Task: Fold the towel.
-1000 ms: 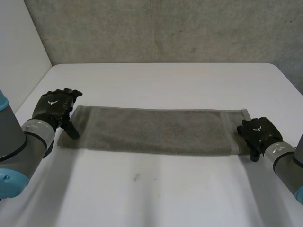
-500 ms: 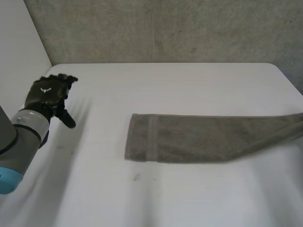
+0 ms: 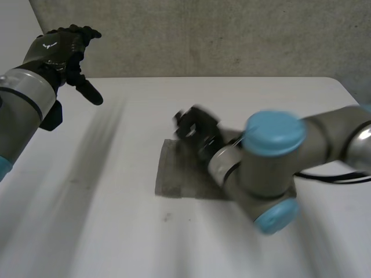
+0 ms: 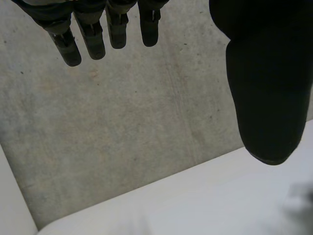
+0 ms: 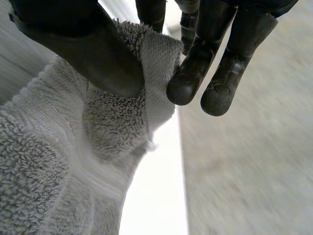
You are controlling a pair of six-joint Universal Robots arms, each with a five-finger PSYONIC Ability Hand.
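The grey towel lies in the middle of the white table, much of it hidden under my right arm. That arm reaches across it from the right. My right hand is above the towel's left part. In the right wrist view, the right hand pinches a towel edge between thumb and fingers, and the cloth hangs from the grip. My left hand is raised high at the far left, away from the towel. Its fingers are straight, and it holds nothing.
A concrete wall stands along the table's far edge. A white panel closes the far left corner. Bare tabletop lies in front of the towel and to its left.
My right hand took hold of the towel's right end, dragged the towel right, then swung that end left over the cloth. My left hand rose off the table toward the wall.
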